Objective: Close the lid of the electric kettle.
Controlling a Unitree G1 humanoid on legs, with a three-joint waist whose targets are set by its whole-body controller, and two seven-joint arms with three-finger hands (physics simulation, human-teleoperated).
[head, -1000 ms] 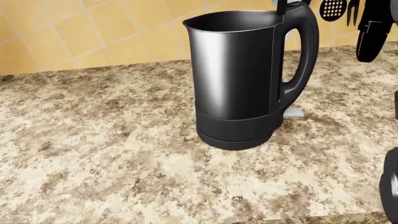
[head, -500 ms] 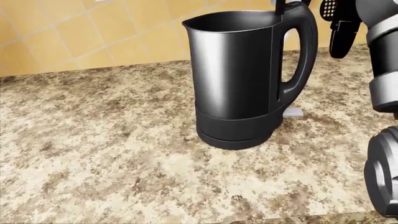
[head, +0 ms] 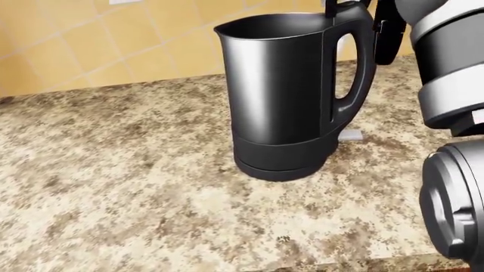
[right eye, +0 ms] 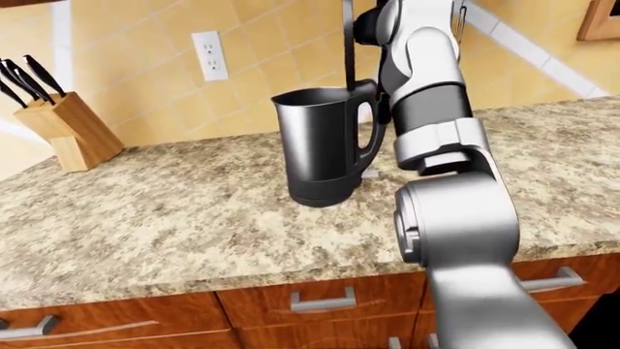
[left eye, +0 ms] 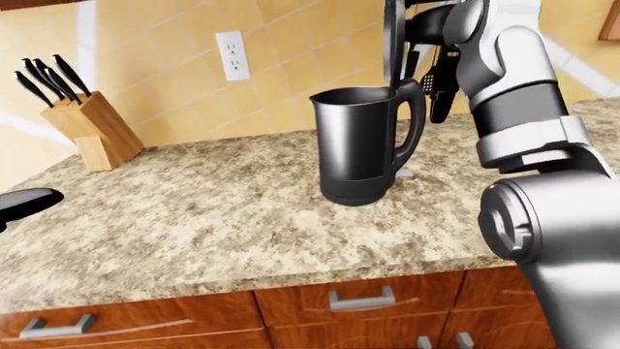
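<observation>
Behind the kettle (left eye: 363, 142), its lid (left eye: 392, 40) stands upright; my right hand (left eye: 436, 29) is by it, grip unclear. Pushing too low could tip the kettle over.

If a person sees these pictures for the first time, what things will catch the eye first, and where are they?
First comes the tall dark kettle, standing on the speckled counter near the middle of the left-eye view, with its lid raised upright above the handle. Next is the robot's big grey right arm, which fills the right side and reaches up behind the lid. At the far left, a wooden knife block stands by the yellow tiled wall.
</observation>
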